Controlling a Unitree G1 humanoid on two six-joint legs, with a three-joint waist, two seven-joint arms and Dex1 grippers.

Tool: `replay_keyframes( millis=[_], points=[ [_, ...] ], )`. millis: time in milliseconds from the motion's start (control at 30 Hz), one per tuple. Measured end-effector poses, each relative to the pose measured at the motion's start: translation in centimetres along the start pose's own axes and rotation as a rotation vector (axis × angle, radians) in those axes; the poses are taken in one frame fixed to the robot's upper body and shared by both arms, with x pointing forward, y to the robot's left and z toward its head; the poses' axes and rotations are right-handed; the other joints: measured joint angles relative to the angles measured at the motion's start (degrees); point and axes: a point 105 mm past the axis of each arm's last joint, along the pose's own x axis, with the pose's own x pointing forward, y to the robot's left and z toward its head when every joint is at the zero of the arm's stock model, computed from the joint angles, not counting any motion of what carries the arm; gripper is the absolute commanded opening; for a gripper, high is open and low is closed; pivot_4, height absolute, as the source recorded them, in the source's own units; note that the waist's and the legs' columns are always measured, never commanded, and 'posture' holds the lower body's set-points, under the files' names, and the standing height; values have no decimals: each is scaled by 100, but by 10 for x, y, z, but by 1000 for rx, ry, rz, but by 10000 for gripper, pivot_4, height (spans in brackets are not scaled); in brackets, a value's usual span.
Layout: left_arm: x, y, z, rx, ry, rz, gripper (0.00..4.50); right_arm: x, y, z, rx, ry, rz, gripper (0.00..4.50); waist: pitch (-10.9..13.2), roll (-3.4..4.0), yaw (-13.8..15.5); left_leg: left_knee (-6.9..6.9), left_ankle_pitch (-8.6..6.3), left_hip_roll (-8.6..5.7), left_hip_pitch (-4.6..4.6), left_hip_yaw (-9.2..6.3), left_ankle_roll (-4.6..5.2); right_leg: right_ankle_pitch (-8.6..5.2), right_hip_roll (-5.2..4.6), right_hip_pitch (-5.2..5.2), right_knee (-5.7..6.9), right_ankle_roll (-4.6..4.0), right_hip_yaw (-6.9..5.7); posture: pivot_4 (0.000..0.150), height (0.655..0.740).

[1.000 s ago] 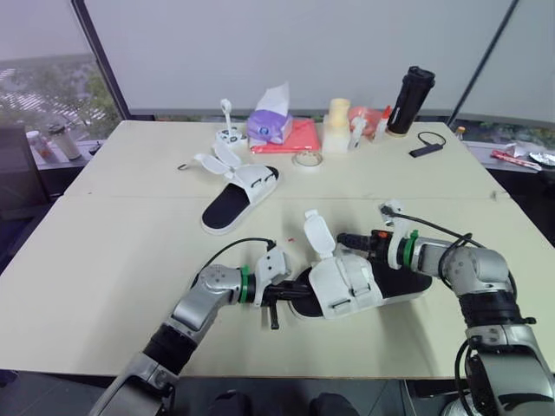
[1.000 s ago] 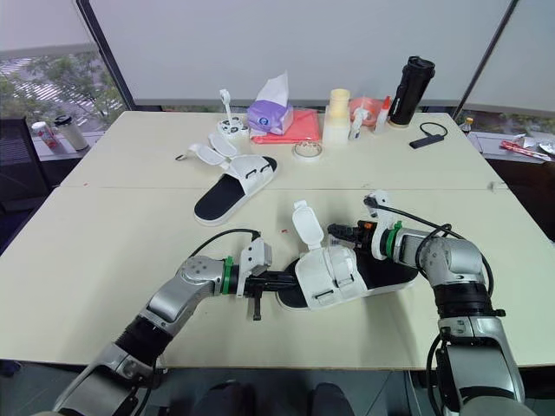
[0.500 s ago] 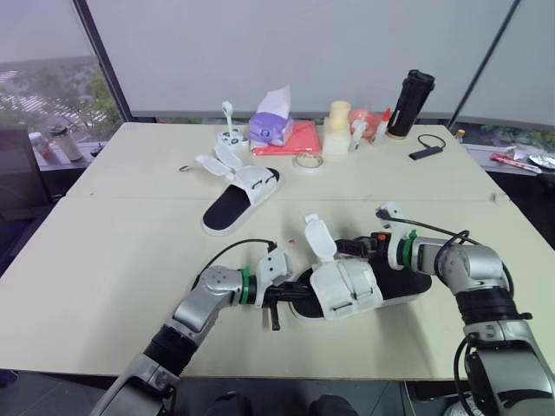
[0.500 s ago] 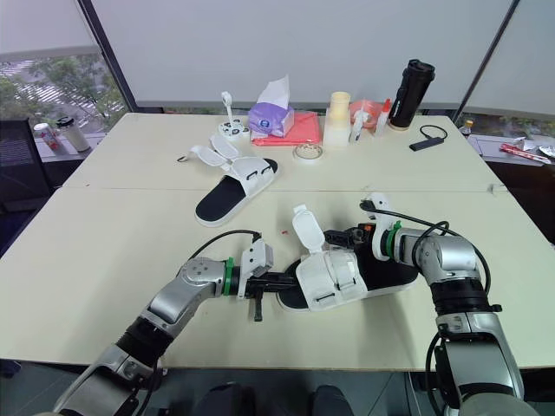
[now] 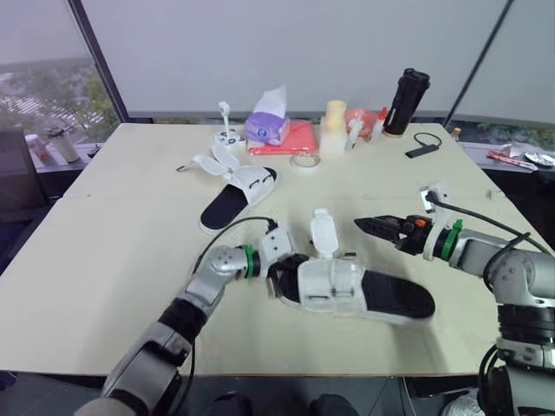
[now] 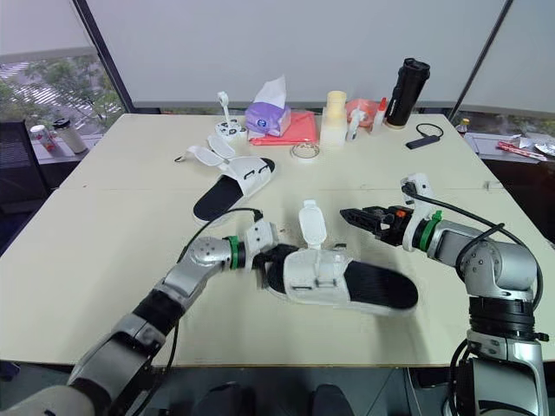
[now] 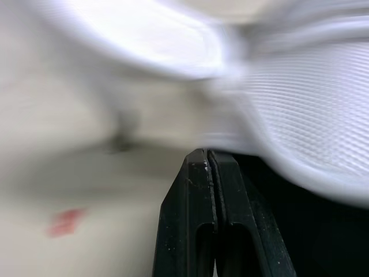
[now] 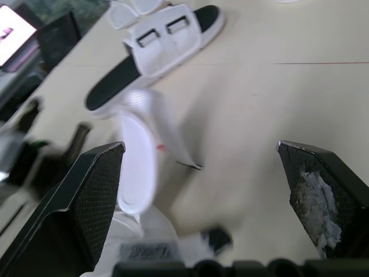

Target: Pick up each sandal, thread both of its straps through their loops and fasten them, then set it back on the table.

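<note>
The near sandal [image 5: 334, 282], white upper on a black sole, lies on the table [image 5: 130, 243] with its heel to the right. One unfastened strap [image 5: 323, 234] stands upright from it. My left gripper [image 5: 277, 279] is shut, its tips against the sandal's toe end; the left wrist view has the fingers [image 7: 199, 190] pressed together below the white upper. My right gripper [image 5: 362, 224] hovers open above the table, right of the upright strap and apart from it. The second sandal [image 5: 236, 195] lies farther back with its straps [image 5: 212, 162] spread open.
Along the far edge stand a purple tissue box [image 5: 267, 126], a red cloth [image 5: 299, 137], a tape roll [image 5: 304, 160], a cream cup [image 5: 336, 115] and a black bottle [image 5: 408, 89]. A small black device [image 5: 422, 149] with a cable lies at the back right.
My right gripper opened, let go of the near sandal and drew back to the right. The sandal swung so its heel lies nearer the front edge. The left gripper stays shut at the toe.
</note>
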Motion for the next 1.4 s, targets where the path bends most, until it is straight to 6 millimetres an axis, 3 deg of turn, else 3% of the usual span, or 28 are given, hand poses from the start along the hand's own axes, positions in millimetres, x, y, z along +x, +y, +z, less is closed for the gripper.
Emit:
replay_keyframes(
  millis=[133, 233, 500, 867, 1100, 1233, 1400],
  points=[
    [-2, -7, 0, -19, -10, -39, 0, 22, 13, 1, 86, 10, 72, 44784, 4, -3, 30, -29, 0, 1, -8, 0, 0, 11, 1, -20, 1, 21, -10, 1500, 7400],
    [-9, -18, -3, -45, -10, -79, 0, 27, 8, -10, 141, 66, 54, 44784, 4, -2, 35, -71, 3, 0, -8, 4, -6, 12, 0, -36, -6, 23, -11, 1500, 7400],
    [-26, -33, -7, -104, 1, -102, 0, 15, 1, -14, 204, 62, 40, 44784, 4, -2, 45, -87, 4, -1, -14, 9, -9, 12, 5, -54, -9, 25, -17, 1500, 7400],
    [-43, -26, -7, -162, 17, -106, 0, 12, 5, -22, 234, 88, 63, 44784, 31, 3, 43, -66, 6, 0, -14, 16, -8, 14, 34, -52, 4, 30, -17, 1500, 7400],
    [-58, -18, 14, -197, -57, -110, 0, 13, 6, -21, 242, 87, 73, 44784, 42, -1, 49, -61, 7, 1, -15, 17, -8, 16, 42, -51, 6, 35, -20, 1500, 7400],
    [-62, -29, 24, -238, -90, -168, 0, 13, 5, -21, 248, 85, 73, 44784, 43, -2, 45, -54, 7, 1, -15, 17, -8, 16, 45, -47, 7, 37, -20, 1500, 7400],
    [-61, -47, 18, -241, -24, -264, 0, 15, 2, -19, 265, 81, 72, 44784, 44, 0, 45, -43, 7, 2, -15, 17, -8, 17, 52, -45, 12, 39, -20, 1500, 7400]
  ],
)
